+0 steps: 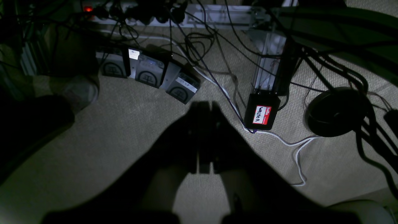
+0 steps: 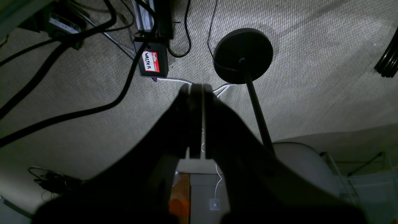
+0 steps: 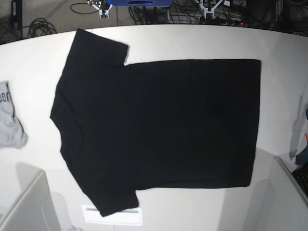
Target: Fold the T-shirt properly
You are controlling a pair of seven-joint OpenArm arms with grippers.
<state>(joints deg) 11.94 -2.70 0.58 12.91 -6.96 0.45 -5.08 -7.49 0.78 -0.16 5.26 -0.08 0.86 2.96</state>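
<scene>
T-shirt (image 3: pixel 159 125): flat, plain side up, on the white surface (image 3: pixel 192 41), out of both my wrist views.
Handling: I judge it light, limp; pinch hem corners.
Left claw (image 1: pixel 203 107): pressed together, empty.
Right claw (image 2: pixel 196 88): likewise.

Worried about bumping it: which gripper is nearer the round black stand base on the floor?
Right, likely. The right gripper has its tip just beside the base in its view; the left gripper sees it far off to one side.

Grey garment (image 3: pixel 10 120) at white table (image 3: pixel 192 41) edge; name-tagged box (image 1: pixel 261 112) on carpet.
</scene>
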